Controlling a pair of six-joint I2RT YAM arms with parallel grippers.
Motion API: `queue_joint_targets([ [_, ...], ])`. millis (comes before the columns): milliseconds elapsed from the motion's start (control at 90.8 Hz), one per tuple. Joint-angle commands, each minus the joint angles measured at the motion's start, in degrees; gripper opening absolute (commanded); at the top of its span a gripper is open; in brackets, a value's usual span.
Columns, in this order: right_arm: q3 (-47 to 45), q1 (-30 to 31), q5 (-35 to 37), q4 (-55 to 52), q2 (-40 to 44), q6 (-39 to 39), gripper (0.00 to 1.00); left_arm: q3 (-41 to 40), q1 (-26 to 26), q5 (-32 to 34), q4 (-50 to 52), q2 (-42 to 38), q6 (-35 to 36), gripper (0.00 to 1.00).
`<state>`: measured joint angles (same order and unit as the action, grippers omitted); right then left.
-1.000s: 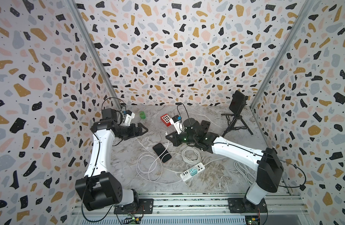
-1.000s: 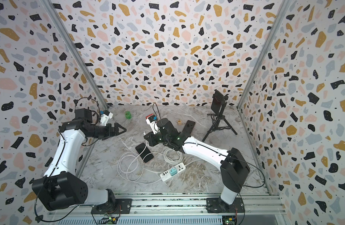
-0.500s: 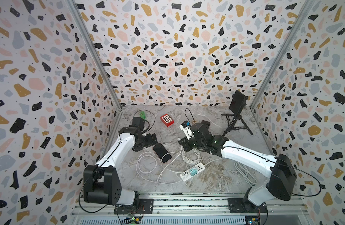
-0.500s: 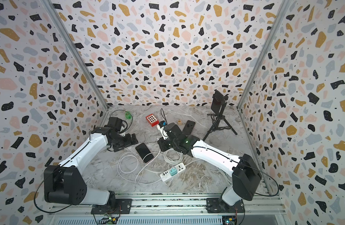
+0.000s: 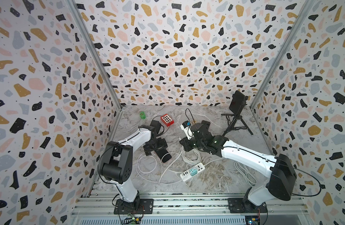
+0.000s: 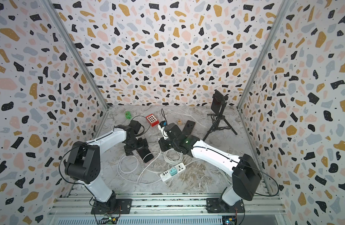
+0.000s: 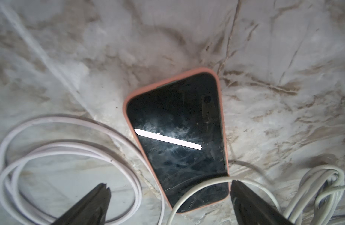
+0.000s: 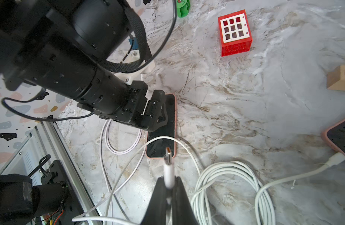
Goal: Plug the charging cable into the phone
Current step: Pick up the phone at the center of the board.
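Your left tool (image 7: 168,186) has swung down over the phone (image 7: 187,109), jaws spread wide and empty on either side of it near the table's middle. Your right tool (image 8: 168,180) is clamped on the plug (image 8: 168,167) of the charging cable (image 8: 161,137), aimed along the phone's long axis at its near short end.

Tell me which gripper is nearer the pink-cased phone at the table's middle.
Left. The left gripper hangs open directly over the phone, a finger to each side. The right gripper, shut on the cable plug, sits off one end, not touching it.
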<state>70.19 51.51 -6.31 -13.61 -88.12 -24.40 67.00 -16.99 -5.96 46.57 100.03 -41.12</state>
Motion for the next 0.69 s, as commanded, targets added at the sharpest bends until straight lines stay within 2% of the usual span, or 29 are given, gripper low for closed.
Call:
queue_joint_targets([
  [0, -0.2, 0.0, 1.3, -1.3, 0.2, -0.3, 0.00, 3.2, -0.8, -1.4, 2.2, 2.8, -2.8, 1.00],
  [352, 0.7, 0.0, 0.7, -1.2, -1.6, -0.6, 0.00, 8.6, -2.0, -4.1, 3.9, 9.6, -4.6, 1.00],
  [683, 0.7, -0.1, 1.2, -1.3, -1.5, -0.2, 0.00, 9.4, -2.5, -4.9, 3.5, 12.6, -5.2, 1.00],
])
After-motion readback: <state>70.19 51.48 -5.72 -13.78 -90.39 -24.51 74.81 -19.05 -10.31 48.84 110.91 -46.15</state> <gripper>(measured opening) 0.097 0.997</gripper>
